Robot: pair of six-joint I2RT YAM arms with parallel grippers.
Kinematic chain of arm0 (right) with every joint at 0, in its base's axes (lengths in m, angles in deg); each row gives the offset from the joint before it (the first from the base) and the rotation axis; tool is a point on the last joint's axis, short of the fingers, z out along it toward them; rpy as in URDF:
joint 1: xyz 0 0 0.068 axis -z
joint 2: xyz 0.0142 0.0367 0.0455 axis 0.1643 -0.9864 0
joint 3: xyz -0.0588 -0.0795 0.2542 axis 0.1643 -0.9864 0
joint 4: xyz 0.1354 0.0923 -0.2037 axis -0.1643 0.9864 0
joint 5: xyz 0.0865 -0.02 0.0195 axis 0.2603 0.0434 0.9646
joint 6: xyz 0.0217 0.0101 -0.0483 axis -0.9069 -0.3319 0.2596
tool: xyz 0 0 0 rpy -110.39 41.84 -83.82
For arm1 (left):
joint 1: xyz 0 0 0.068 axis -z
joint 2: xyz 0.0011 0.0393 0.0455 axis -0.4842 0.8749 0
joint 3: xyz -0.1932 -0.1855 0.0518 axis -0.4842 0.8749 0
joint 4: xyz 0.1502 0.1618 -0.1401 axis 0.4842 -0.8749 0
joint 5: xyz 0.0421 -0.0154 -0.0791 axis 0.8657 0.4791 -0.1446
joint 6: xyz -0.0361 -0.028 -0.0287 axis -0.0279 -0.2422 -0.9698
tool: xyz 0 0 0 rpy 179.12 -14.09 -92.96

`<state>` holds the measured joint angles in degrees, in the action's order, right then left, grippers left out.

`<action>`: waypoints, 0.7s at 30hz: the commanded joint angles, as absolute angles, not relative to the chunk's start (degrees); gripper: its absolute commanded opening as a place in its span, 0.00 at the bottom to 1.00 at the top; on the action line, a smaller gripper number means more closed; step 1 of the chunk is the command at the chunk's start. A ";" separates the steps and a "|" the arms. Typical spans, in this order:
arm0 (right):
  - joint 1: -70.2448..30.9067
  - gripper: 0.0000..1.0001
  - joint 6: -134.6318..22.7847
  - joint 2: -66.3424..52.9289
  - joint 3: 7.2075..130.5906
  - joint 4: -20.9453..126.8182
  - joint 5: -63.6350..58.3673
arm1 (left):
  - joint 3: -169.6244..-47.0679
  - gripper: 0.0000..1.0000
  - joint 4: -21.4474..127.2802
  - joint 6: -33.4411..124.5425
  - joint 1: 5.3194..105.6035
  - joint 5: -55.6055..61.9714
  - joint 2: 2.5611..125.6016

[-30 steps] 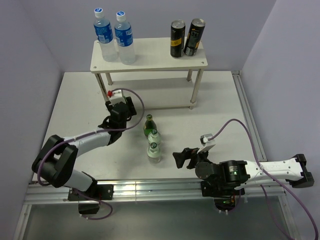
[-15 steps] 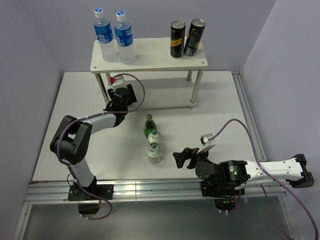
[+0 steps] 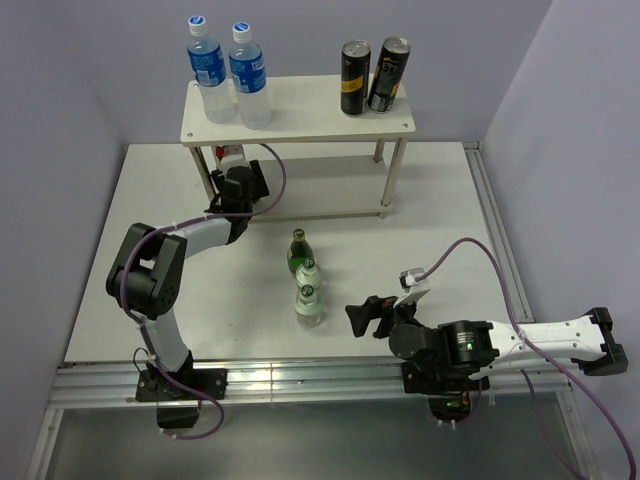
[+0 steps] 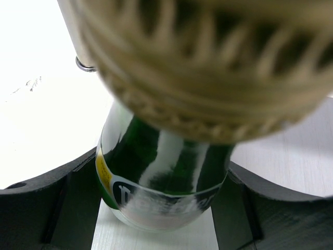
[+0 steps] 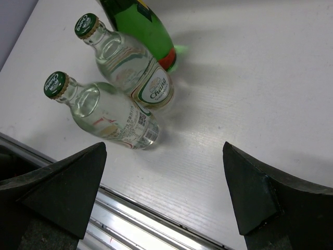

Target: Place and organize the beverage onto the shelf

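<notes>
White tabletop (image 3: 420, 200); left gripper (image 4: 162, 205) clasps a green glass bottle (image 4: 151, 151), shelf (image 3: 300, 110) just ahead, presumably for shelving. Right gripper (image 5: 162, 156) gapes empty.

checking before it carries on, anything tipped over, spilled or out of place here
Nothing stands out. The two blue-capped bottles and two dark cans stand upright on the shelf; three bottles on the table are upright too, no spill. The left gripper holds a green bottle.
</notes>
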<state>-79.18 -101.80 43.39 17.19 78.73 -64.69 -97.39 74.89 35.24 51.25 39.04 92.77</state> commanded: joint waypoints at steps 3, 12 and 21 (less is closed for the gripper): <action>-79.66 1.00 -102.99 42.82 17.26 79.06 -66.61 | -100.42 0.99 80.00 35.77 50.85 36.41 92.39; -79.66 1.00 -103.25 43.44 17.17 79.33 -66.79 | -99.20 0.99 77.97 34.98 50.76 36.76 90.28; -79.58 1.00 -102.63 43.79 16.91 78.80 -66.79 | -93.75 0.99 76.39 34.10 52.60 39.04 84.14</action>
<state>-79.18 -102.01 43.33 17.21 79.04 -64.69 -95.31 75.06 35.22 52.36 36.48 89.60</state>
